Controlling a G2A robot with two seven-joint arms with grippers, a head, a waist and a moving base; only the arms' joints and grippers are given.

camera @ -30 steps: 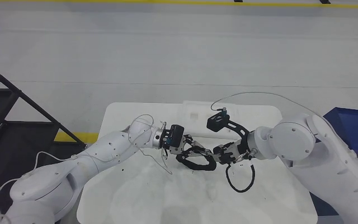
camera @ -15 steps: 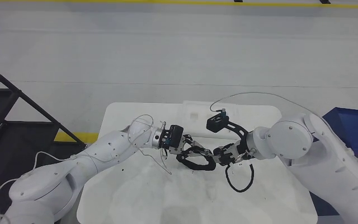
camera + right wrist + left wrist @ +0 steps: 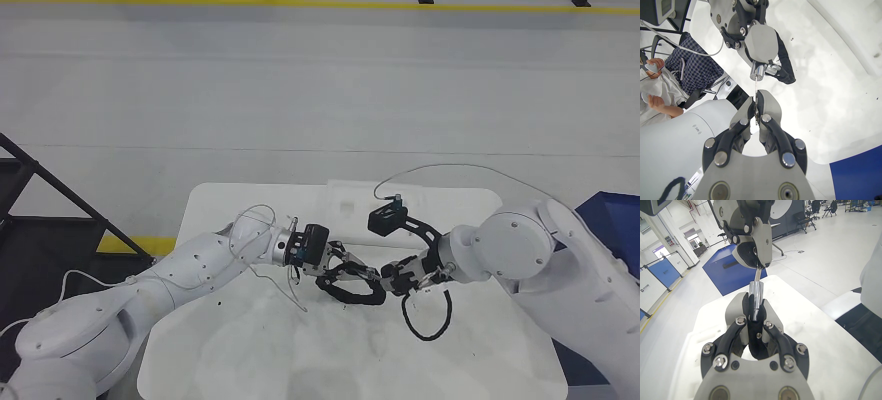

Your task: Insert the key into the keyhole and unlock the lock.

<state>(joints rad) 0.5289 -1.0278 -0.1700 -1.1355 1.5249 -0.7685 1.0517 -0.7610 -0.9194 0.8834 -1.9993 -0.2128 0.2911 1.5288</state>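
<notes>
My left gripper (image 3: 754,300) is shut on a chrome lock cylinder (image 3: 755,294) held above the white table (image 3: 250,340). The lock's black cable (image 3: 350,292) hangs in a loop under it. Facing it, my right gripper (image 3: 755,97) is shut on a thin silver key (image 3: 755,86). The key's blade points at the keyhole in the lock's round end face (image 3: 757,71), and its tip sits in the keyhole. From the left wrist view the key (image 3: 758,273) runs from the right gripper (image 3: 759,263) down into the cylinder. In the top view both grippers (image 3: 345,270) (image 3: 393,277) meet over the table's middle.
A black cord loop (image 3: 428,320) hangs under the right wrist. A white raised tray (image 3: 345,195) lies at the table's far edge. A blue platform (image 3: 620,215) stands on the floor to the right of the table.
The right gripper with the key has barely moved. The left arm has held still.
</notes>
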